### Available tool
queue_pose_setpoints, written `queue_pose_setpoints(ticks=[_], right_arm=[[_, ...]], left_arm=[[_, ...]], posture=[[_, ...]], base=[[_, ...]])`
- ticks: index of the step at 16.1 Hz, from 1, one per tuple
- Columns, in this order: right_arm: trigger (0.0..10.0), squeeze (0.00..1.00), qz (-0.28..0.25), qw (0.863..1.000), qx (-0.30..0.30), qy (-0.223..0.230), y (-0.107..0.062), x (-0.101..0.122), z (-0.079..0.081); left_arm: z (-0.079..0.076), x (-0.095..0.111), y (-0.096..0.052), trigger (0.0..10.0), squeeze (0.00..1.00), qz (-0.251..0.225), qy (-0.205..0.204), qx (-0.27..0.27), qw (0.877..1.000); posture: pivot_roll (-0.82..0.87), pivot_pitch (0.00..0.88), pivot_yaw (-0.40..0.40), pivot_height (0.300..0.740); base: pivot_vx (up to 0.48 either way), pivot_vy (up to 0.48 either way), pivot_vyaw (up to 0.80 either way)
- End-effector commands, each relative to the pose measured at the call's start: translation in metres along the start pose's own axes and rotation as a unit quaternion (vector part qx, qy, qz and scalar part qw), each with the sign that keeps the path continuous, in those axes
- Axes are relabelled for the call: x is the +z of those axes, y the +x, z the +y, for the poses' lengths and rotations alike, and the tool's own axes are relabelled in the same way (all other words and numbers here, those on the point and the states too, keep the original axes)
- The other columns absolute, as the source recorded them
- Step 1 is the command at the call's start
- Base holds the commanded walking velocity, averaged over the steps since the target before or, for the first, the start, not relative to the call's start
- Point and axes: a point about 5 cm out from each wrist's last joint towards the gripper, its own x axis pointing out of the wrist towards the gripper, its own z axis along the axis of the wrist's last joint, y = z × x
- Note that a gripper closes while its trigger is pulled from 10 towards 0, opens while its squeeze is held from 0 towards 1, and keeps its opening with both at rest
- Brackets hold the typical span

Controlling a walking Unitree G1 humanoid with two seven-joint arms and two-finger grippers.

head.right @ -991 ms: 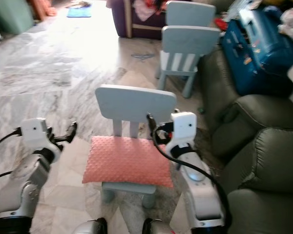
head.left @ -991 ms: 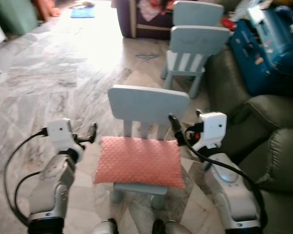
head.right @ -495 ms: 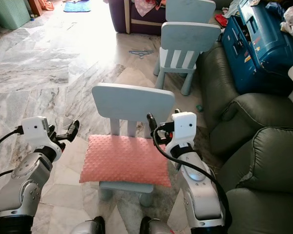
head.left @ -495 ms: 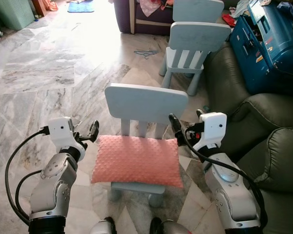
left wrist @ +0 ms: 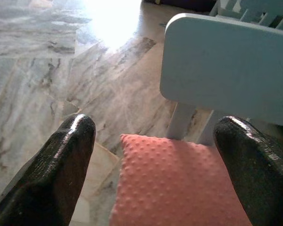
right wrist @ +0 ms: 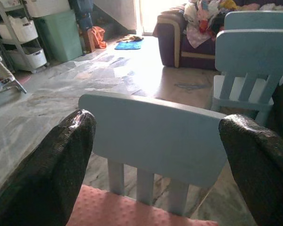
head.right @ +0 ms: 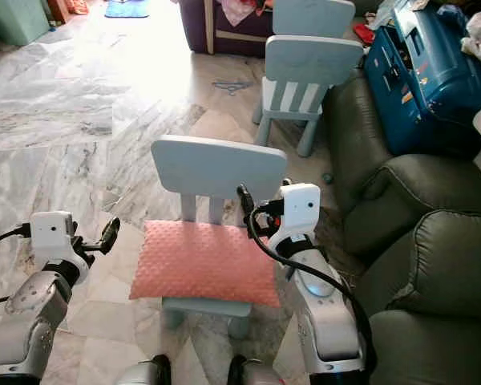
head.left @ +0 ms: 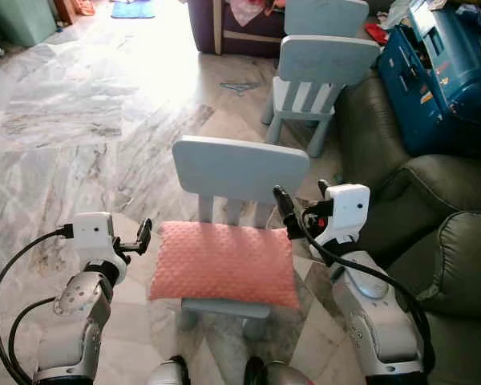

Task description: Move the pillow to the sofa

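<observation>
On the seat of the small blue chair (head.left: 239, 172) lies the pillow (head.left: 223, 262), ungrasped. Left gripper (head.left: 142, 237) and right gripper (head.left: 301, 207) flank it, both spread wide. Next, I judge: close in and clamp its ends.

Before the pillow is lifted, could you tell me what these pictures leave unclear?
- Chair seat: covered by the pillow, head views.
- Sofa: cut off by the right edge.
- Pillow's near end: cut off by the bottom edge, left wrist view.
</observation>
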Motion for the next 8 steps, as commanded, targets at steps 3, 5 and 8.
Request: queue_pose_setpoints(ticks=[3, 5, 8], right_arm=[[10.0, 0.00, 0.010, 1.000, -0.011, 0.017, -0.003, -0.004, -0.002], [10.0, 0.00, 0.040, 0.999, -0.024, 0.022, -0.015, -0.022, -0.004], [10.0, 0.00, 0.095, 0.994, -0.056, -0.008, -0.040, -0.053, -0.026]], left_arm=[[0.001, -0.003, -0.002, 10.0, 0.00, 0.017, 0.036, 0.015, 0.999], [0.000, -0.011, -0.009, 10.0, 0.00, 0.013, 0.010, -0.004, 1.000], [0.000, -0.025, -0.017, 10.0, 0.00, 0.019, -0.006, -0.011, 1.000]], posture=[[0.00, 0.248, -0.059, 0.740], [0.00, 0.259, -0.052, 0.740], [-0.01, 0.270, -0.053, 0.740]], base=[[0.000, 0.000, 0.00], [0.000, 0.000, 0.00], [0.000, 0.000, 0.00]])
